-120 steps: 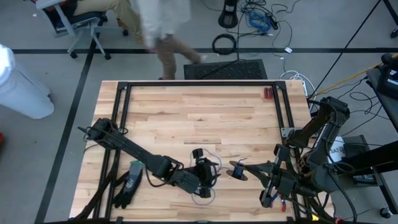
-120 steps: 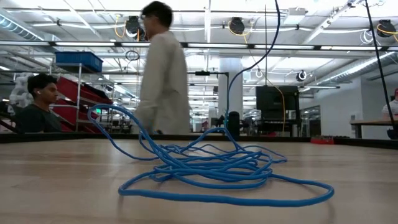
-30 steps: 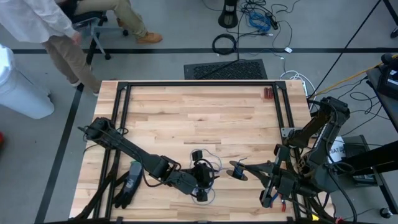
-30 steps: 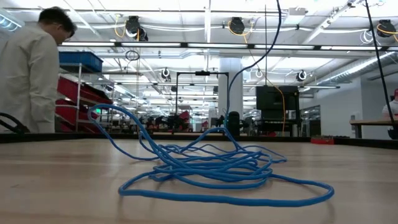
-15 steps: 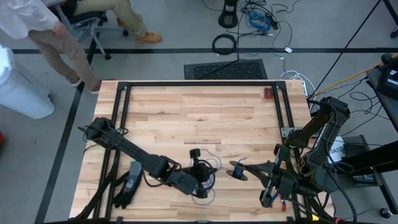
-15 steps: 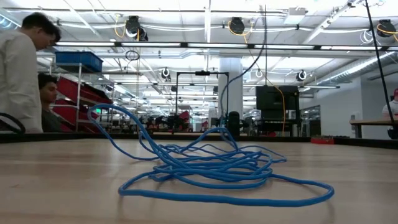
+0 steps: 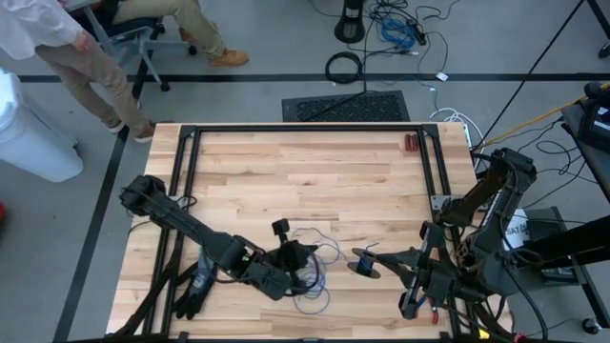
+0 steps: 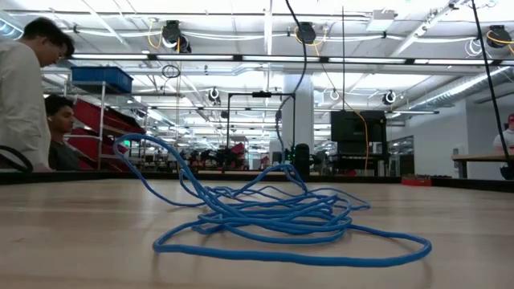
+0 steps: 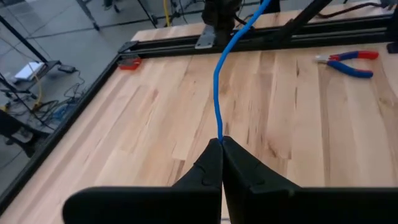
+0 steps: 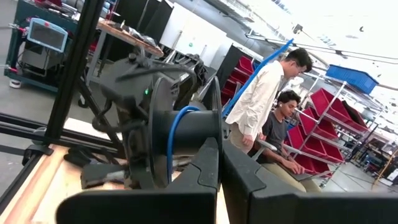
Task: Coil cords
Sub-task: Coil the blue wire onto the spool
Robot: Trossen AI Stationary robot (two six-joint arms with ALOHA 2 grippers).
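Note:
The cords are one thin blue wire. Its loose loops (image 7: 315, 284) lie on the wooden table (image 7: 286, 171) near the front edge and show as a low heap (image 8: 265, 221) in the low view. From the heap one strand (image 8: 299, 72) rises out of the picture. My left gripper (image 7: 311, 259) hovers over the loops, shut on the wire. My right gripper (image 7: 374, 259) points level toward it, shut at a small dark roll (image 7: 365, 264) with a blue turn (image 10: 177, 127) around it. My left gripper pinches a single strand of the wire (image 9: 219, 134) between its two fingertips (image 9: 211, 163). The fingers slant down toward the table's right side. From the tips the wire (image 9: 249, 22) runs on nearly straight toward my right arm, clear of the table. My right gripper is shut at the dark roll (image 10: 193, 134) that carries the blue turn, and comes at it level from the table's right. Its own fingers (image 10: 208, 171) hide the place of contact, so the part held cannot be told. The roll is clear of the table.
A black glove (image 7: 195, 286) lies at the front left beside my left arm. Red-handled pliers (image 9: 348, 61) lie near my right arm. A small red piece (image 7: 410, 143) lies at the far right by the black frame (image 7: 305, 127). People are beyond the far left corner (image 7: 86, 57).
My left gripper has risen from the loops and tipped up a little, still slanting toward my right arm. Its wrist has swung a little toward the table's left. The strand above the heap has swung over. The heap itself has stayed put.

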